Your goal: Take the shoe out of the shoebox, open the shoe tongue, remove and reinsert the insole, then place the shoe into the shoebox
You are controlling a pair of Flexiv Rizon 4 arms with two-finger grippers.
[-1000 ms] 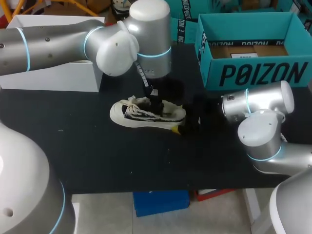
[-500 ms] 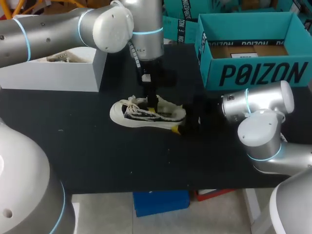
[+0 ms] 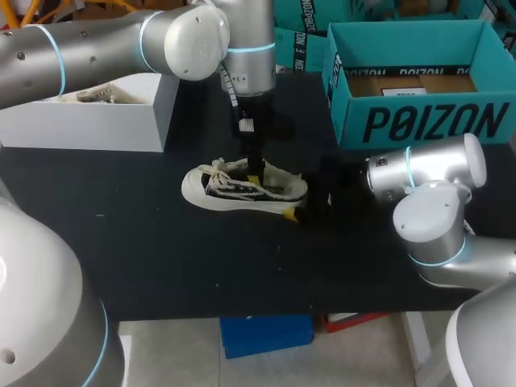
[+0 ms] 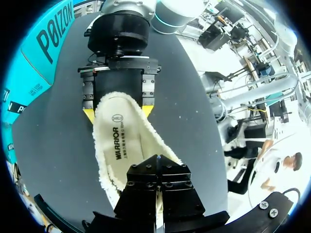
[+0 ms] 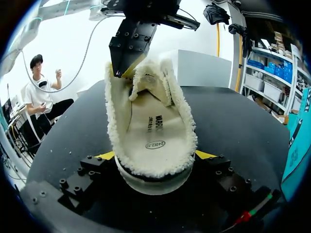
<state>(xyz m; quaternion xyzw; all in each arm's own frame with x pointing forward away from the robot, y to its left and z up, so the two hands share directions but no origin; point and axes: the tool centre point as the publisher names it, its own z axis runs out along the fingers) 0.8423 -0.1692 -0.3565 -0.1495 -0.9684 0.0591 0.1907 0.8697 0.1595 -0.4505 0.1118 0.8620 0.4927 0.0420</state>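
The shoe is set on its sole on the black table, outside the blue-green shoebox, with its toe turned to the left arm's side and its heel to the right arm's side. A fluffy white insole can be seen inside it. The heel is held by the right gripper, whose two yellow tips are spread wide and pressed on the two sides of the heel. The right arm is bent low over the table, and its gripper is laid almost flat, pointed along the shoe. The left arm is stretched in from the far left, and its wrist is turned straight down over the middle of the shoe. The left gripper is dipped into the shoe's opening with its fingers squeezed tight together; it cannot be told if anything is pinched between them. A white box is placed at the back of the table, well apart from the shoebox.
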